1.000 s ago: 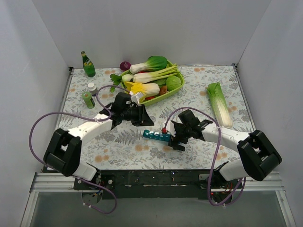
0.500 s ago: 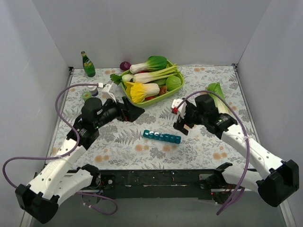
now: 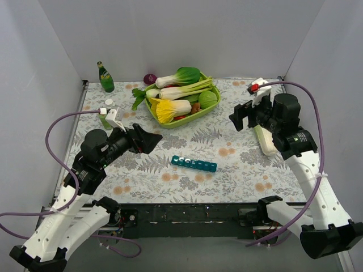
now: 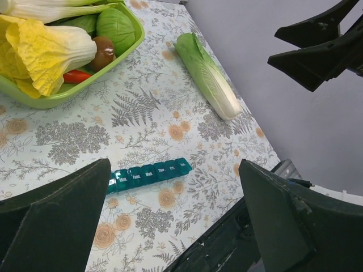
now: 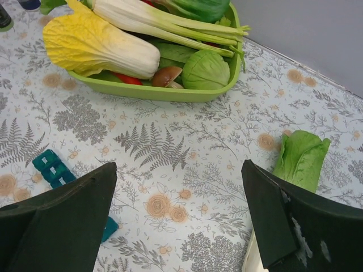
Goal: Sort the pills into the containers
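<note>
The table (image 3: 238, 164) carries a green basket (image 3: 180, 120) of vegetables at 12 o'clock. The left claw (image 3: 154, 137) at 9 and the right claw (image 3: 237, 118) at 2 both hang spread wide and empty, well apart from the pill box (image 3: 194, 164) at the centre. Its lids look shut, and no loose pills show. Best to steady one end and come down squarely on a single lid.
</note>
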### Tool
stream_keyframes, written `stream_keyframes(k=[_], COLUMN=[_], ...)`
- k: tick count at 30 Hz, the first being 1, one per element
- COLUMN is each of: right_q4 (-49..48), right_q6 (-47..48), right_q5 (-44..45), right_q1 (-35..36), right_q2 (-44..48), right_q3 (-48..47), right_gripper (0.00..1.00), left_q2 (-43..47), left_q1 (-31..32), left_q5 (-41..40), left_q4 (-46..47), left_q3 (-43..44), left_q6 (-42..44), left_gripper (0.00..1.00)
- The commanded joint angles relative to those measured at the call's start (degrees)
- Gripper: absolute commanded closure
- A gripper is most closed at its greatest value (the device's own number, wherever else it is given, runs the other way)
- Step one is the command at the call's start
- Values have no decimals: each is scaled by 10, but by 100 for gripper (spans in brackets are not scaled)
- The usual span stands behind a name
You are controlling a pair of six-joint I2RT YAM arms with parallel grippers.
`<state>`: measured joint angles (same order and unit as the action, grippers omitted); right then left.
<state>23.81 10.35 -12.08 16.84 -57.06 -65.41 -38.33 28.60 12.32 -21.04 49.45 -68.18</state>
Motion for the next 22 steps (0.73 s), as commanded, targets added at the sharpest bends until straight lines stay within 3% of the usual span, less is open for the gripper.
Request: stream_keyframes(k=[1,22], right_q4=[4,4], right_q6=[-52,-65], right_q5=[-7,-82], right_q1=[-27,-107], right_q2=[24,63], right_q3=[-23,39], right_gripper=[2,2], left_q2=[15,25], left_q1=[-3,-4], left_q5=[-14,-19], left_q4=[-29,-51], left_q3=[21,23], left_q6=[5,9], left_gripper=[2,2])
